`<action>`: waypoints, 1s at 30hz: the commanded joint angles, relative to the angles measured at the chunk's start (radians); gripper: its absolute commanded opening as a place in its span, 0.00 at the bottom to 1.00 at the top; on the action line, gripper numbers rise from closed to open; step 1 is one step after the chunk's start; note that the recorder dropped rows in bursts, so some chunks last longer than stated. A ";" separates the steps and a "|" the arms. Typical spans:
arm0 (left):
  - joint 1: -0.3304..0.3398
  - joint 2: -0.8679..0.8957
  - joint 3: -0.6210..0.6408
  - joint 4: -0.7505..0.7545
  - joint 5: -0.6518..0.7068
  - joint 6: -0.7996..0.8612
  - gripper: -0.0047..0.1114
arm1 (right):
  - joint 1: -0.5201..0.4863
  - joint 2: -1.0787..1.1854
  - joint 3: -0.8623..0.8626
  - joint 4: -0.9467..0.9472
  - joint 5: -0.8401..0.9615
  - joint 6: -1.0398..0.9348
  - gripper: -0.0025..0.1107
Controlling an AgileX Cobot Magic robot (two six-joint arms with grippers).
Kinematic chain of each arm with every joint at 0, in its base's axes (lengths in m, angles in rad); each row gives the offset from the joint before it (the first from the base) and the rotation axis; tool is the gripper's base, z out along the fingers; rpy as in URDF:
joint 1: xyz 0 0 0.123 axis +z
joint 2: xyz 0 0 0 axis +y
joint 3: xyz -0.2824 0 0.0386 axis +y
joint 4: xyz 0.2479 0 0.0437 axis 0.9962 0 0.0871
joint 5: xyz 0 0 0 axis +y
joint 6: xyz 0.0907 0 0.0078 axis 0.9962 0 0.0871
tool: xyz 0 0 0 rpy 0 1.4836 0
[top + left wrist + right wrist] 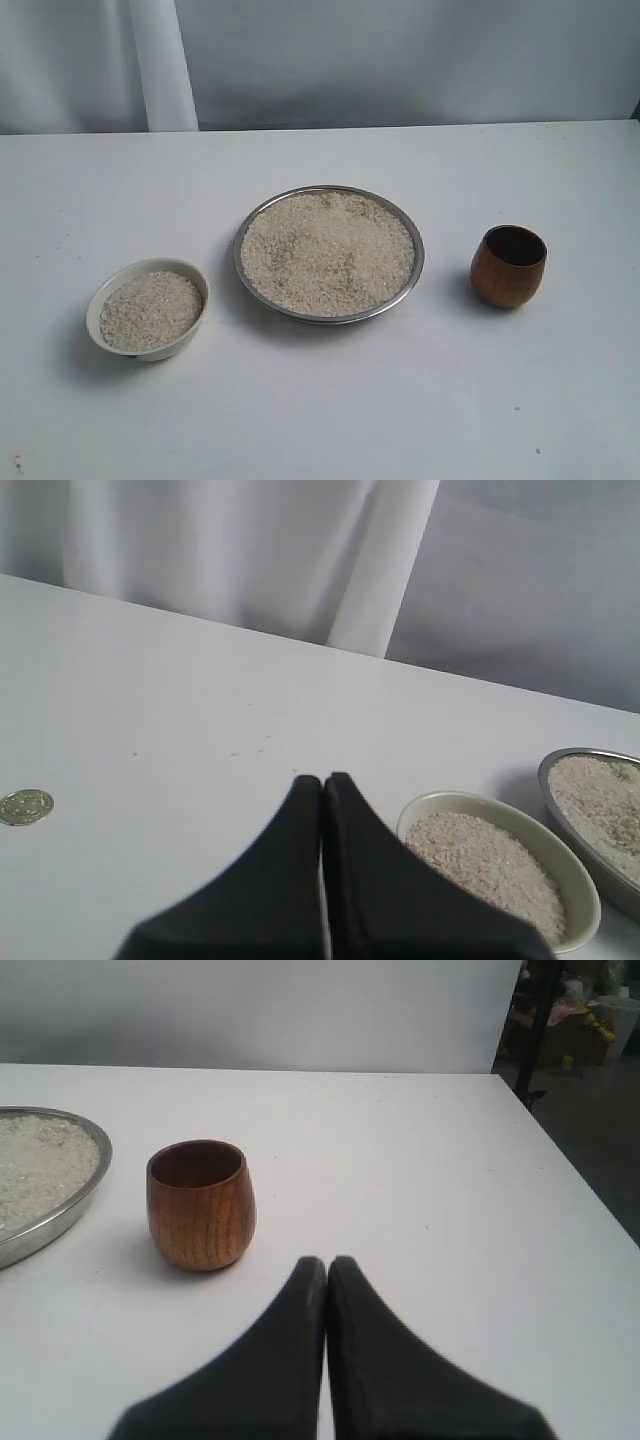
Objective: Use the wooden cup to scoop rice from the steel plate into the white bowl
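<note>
Our right end effector (326,1260), pinched together and empty like the left end effector (322,778), may topple the wooden cup (200,1205) if it arrives unopened.

Centre of table: steel plate (238,258), flat, shiny thin rim, rice (328,252) spread nearly edge to edge, off-white, roughly level. Left of it and a bit nearer the front: white bowl (150,264), upright, clear of the plate, grains filling it close to the rim. Right of the plate: wooden cup (508,270), upright, glossy reddish-brown, dark inside, standing apart.
</note>
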 commanded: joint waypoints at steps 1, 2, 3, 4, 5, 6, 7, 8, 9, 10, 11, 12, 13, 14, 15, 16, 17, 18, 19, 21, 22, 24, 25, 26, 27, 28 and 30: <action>-0.005 -0.003 -0.003 -0.002 -0.010 -0.004 0.04 | -0.009 -0.005 0.004 0.005 0.001 0.003 0.02; -0.005 -0.003 -0.003 -0.002 -0.010 -0.004 0.04 | -0.009 -0.005 0.004 0.005 0.001 0.003 0.02; -0.005 -0.003 -0.003 -0.002 -0.010 -0.004 0.04 | -0.009 -0.005 0.004 0.005 0.001 0.003 0.02; -0.005 -0.003 -0.003 -0.002 -0.010 -0.004 0.04 | -0.009 -0.005 0.004 0.005 0.001 0.003 0.02; -0.005 -0.003 -0.003 -0.002 -0.010 -0.004 0.04 | -0.009 -0.005 0.004 0.005 0.001 0.003 0.02; -0.005 -0.003 -0.003 -0.002 -0.010 -0.004 0.04 | -0.009 -0.005 0.004 0.005 0.001 0.003 0.02; -0.005 -0.003 -0.003 -0.002 -0.010 -0.004 0.04 | -0.009 -0.005 0.004 0.005 0.001 0.003 0.02; -0.005 -0.003 -0.003 -0.002 -0.010 -0.004 0.04 | -0.009 -0.005 0.004 0.005 0.001 0.003 0.02; -0.005 -0.003 -0.003 -0.002 -0.010 -0.004 0.04 | -0.009 -0.005 0.004 0.005 0.001 0.003 0.02; -0.005 -0.003 -0.003 -0.002 -0.010 -0.004 0.04 | -0.009 -0.005 0.004 0.005 0.001 0.003 0.02; -0.005 -0.003 -0.003 -0.002 -0.010 -0.004 0.04 | -0.009 -0.005 0.004 0.005 0.001 0.003 0.02; -0.005 -0.003 -0.003 -0.002 -0.010 -0.004 0.04 | -0.009 -0.005 0.004 0.005 0.001 0.003 0.02; -0.005 -0.003 -0.003 -0.002 -0.010 -0.004 0.04 | -0.009 -0.005 0.004 0.005 0.001 0.003 0.02; -0.005 -0.003 -0.003 -0.002 -0.010 -0.004 0.04 | -0.009 -0.005 0.004 0.005 0.001 0.003 0.02; -0.005 -0.003 -0.003 -0.002 -0.010 -0.004 0.04 | -0.009 -0.005 0.004 0.005 -0.004 0.003 0.02; -0.005 -0.003 -0.003 -0.002 -0.010 -0.004 0.04 | -0.009 -0.005 0.004 0.005 -0.013 0.003 0.02; -0.005 -0.003 -0.003 -0.002 -0.010 -0.004 0.04 | -0.009 -0.005 0.004 0.005 -0.028 0.003 0.02; -0.005 -0.003 -0.003 -0.002 -0.010 -0.004 0.04 | -0.009 -0.005 0.004 0.005 -0.049 0.003 0.02; -0.005 -0.003 -0.003 -0.002 -0.010 -0.004 0.04 | -0.009 -0.005 0.004 0.005 -0.071 0.003 0.02; -0.005 -0.003 -0.003 -0.002 -0.010 -0.004 0.04 | -0.009 -0.005 0.004 0.005 -0.125 0.006 0.02; -0.005 -0.003 -0.003 -0.002 -0.010 -0.004 0.04 | -0.009 -0.005 0.004 0.005 -0.162 0.006 0.02; -0.005 -0.003 -0.003 -0.002 -0.010 -0.004 0.04 | -0.009 -0.005 0.004 0.005 -0.247 0.006 0.02; -0.005 -0.003 -0.003 -0.002 -0.010 -0.004 0.04 | -0.009 -0.005 0.004 0.005 -0.304 0.006 0.02; -0.005 -0.003 -0.003 -0.002 -0.010 -0.004 0.04 | -0.009 -0.005 0.004 0.005 -0.366 0.006 0.02; -0.005 -0.003 -0.003 -0.002 -0.010 -0.004 0.04 | -0.009 -0.005 0.004 0.005 -0.431 0.006 0.02; -0.005 -0.003 -0.003 -0.002 -0.010 -0.004 0.04 | -0.009 -0.005 0.004 0.005 -0.497 0.006 0.02; -0.005 -0.003 -0.003 -0.002 -0.010 -0.004 0.04 | -0.009 -0.005 0.004 0.005 -0.604 0.006 0.02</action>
